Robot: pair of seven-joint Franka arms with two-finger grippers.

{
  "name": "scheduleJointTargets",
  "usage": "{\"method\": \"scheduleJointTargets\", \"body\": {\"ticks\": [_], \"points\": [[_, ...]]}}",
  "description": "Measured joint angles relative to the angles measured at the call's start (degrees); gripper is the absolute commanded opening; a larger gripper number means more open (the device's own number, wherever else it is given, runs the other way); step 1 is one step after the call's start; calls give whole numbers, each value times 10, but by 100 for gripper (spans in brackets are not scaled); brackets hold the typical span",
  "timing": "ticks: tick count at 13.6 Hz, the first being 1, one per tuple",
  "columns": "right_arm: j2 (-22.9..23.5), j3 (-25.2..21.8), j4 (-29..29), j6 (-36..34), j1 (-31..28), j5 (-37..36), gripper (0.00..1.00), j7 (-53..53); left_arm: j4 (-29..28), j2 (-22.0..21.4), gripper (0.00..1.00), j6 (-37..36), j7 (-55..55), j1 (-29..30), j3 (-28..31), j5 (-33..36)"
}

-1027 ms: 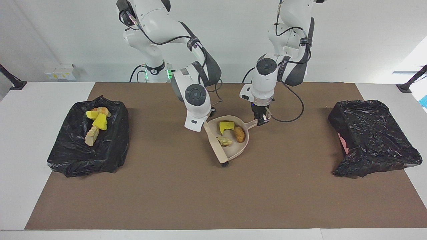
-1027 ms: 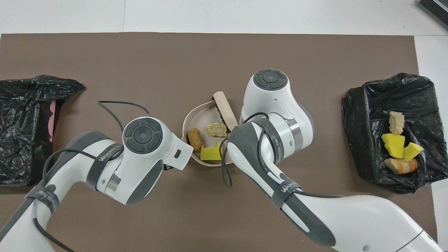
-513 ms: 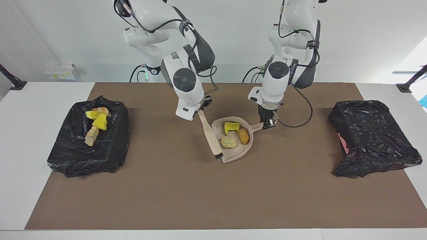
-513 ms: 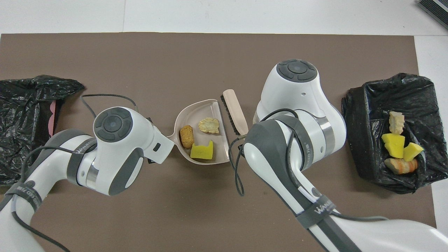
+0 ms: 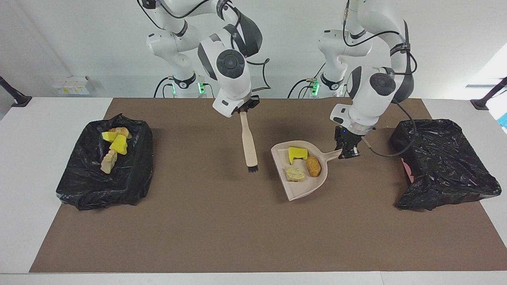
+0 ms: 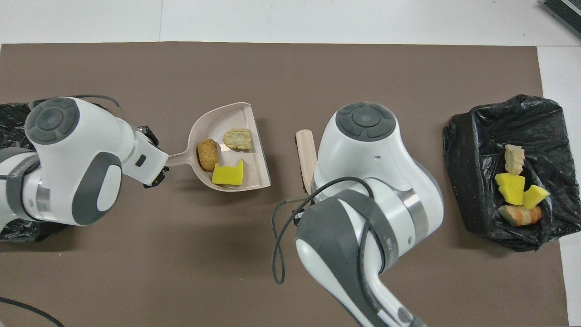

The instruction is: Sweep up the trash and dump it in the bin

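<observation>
Left gripper (image 5: 348, 152): clamped on the dustpan (image 5: 303, 174) handle, pan level so the trash (image 5: 303, 163) stays aboard, three pieces.
Right gripper (image 5: 244, 109): closed on the brush (image 5: 249, 144), bristles hanging down, clear of the pan.
Empty bin (image 5: 443, 162): beside the left gripper, nothing between.
Other bin (image 5: 107, 166): holds four pieces.

3 pieces of trash lie in the beige dustpan (image 5: 301, 186): a yellow sponge (image 5: 297, 153), a golden-brown lump (image 5: 313, 166), a pale tan lump (image 5: 294, 173); 4 more (image 5: 113, 147) lie in the black-lined bin (image 5: 130, 178) at the right arm's end.
</observation>
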Motion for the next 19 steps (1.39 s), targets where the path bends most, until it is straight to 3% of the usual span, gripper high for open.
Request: {"method": "scheduleJointTargets", "body": {"ticks": [3, 6, 12, 19], "points": [[-37, 1, -55, 47, 69, 4, 0, 94, 55, 0, 0, -62, 44, 51, 1, -1], [-58, 2, -78, 68, 118, 27, 0, 166, 80, 1, 0, -80, 117, 114, 3, -1], [-35, 2, -171, 223, 204, 32, 0, 232, 174, 40, 0, -148, 312, 261, 7, -1], [-16, 2, -211, 284, 229, 32, 0, 245, 256, 81, 0, -149, 480, 378, 10, 57]]}}
